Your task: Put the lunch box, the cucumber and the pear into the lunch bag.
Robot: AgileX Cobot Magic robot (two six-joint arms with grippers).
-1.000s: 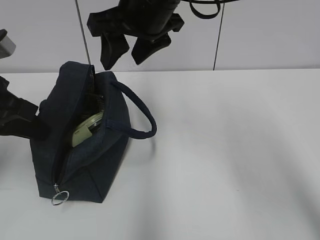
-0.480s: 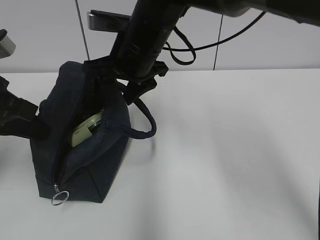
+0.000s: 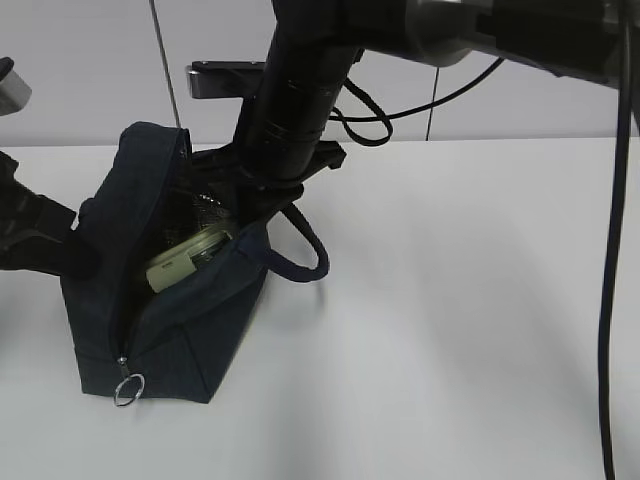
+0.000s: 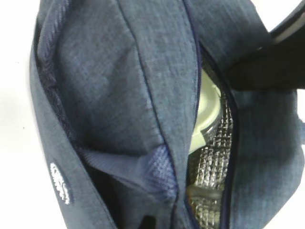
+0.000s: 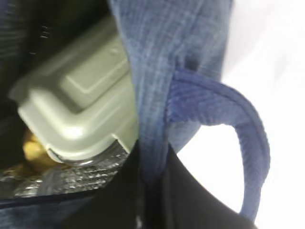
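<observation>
The navy lunch bag [image 3: 190, 330] stands open at the left. The lunch box [image 3: 185, 262] lies tilted inside it, its pale green lid up; it also shows in the right wrist view [image 5: 81, 100] and the left wrist view [image 4: 207, 109]. A bit of the yellow pear [image 5: 32, 147] shows under the box. The cucumber is hidden. My right gripper [image 3: 262, 200] reaches across and is shut on the bag's right wall [image 5: 152, 95] near the loop handle [image 5: 238, 138]. My left gripper [image 3: 68, 252] holds the bag's left wall [image 4: 119, 95]; its fingers are mostly hidden by fabric.
The bag's zip ring pull [image 3: 127, 388] hangs at its near end. Silver lining [image 4: 209, 157] shows inside. The white table [image 3: 450, 320] stretches to the right. A grey wall with seams stands behind.
My right arm has come down from above the bag and closed on its right wall. The opening has widened and the lunch box shows more. The left arm has not moved.
</observation>
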